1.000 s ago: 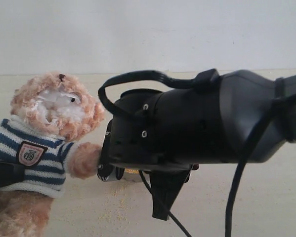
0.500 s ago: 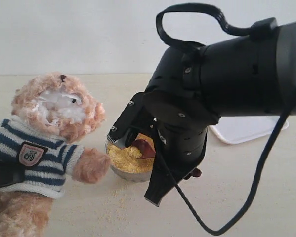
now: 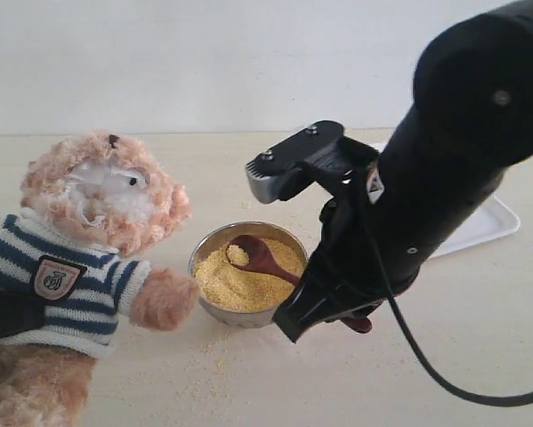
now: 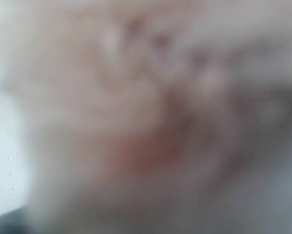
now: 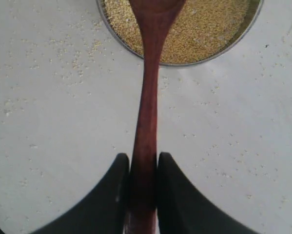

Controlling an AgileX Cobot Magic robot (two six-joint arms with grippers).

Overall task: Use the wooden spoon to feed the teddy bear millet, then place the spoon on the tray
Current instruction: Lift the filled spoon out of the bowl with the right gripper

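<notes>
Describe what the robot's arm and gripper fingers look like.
The right arm is a bulky, glossy black shell with small screws, a small white sticker and a thin black cable. Its fingers are smooth, black and curved.

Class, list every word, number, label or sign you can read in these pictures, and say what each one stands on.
Shield badge on the sweater of the teddy bear: a dark emblem, too small to read.
Small pale sticker on the right arm: too small to read.
Left wrist view: wholly blurred, nothing to read.
No other writing shows, so no text here can be quoted.
</notes>
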